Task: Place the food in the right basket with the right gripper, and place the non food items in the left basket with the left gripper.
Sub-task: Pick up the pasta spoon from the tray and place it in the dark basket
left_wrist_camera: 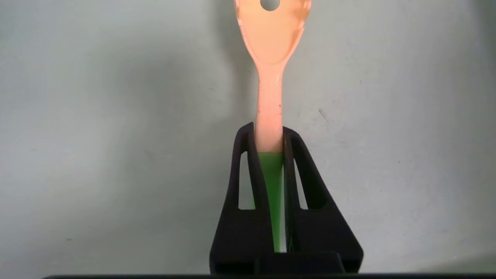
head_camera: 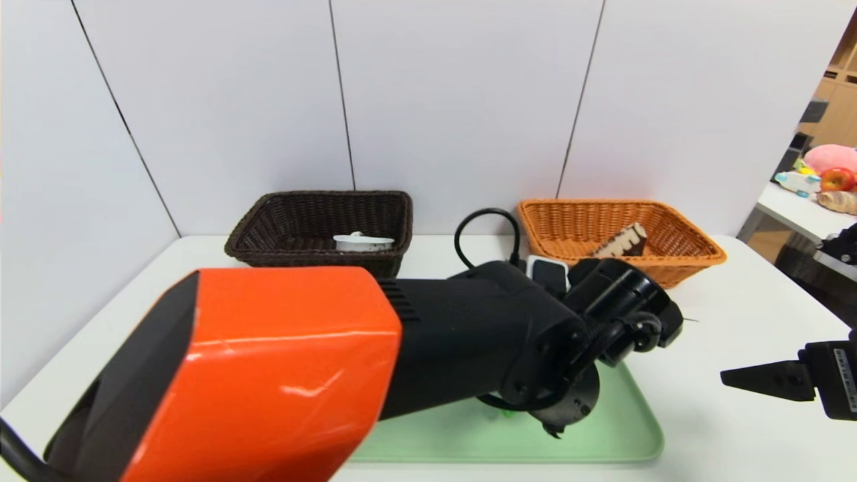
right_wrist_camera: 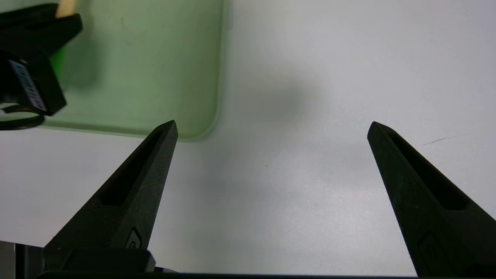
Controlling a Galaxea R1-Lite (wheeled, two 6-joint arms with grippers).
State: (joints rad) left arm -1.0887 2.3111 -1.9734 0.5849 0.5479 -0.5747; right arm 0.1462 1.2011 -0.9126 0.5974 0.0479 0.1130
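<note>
- White tabletop (head_camera: 736, 348) is carrying a green tray (head_camera: 622, 435), backed by white wall panels (head_camera: 455, 100).
- Left claw (left_wrist_camera: 269, 133) is gripping an orange-and-green spatula (left_wrist_camera: 269, 77) above the tray; its blade is cut off.
- Right claw (right_wrist_camera: 271, 130) is hanging spread wide beside the tray.

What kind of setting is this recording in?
Likely an indoor lab or office test area: a white table against plain white wall panels, wooden shelving and a second table with toys beyond.

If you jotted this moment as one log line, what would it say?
left gripper: shut on orange spoon, over green tray | right gripper: open, idle over table | brown basket: next
</note>
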